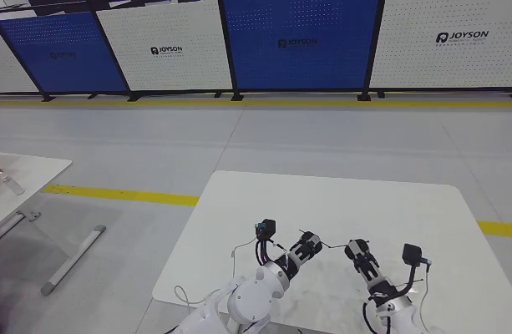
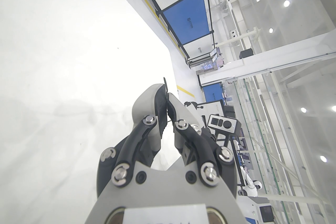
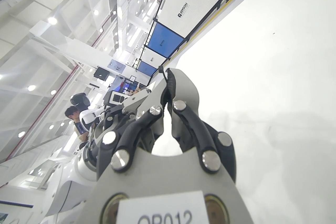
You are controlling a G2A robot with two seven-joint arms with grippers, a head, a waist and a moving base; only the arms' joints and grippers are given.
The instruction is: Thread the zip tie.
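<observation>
Clamping the tie by its ends, the left gripper and right gripper sit pinched shut low in the top frame's centre. Threading well likely needs tip and head aligned squarely, above the table.

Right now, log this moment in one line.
left pincer: shut on zip tie | right pincer: shut on zip tie | both above table | threaded: cannot tell
</observation>
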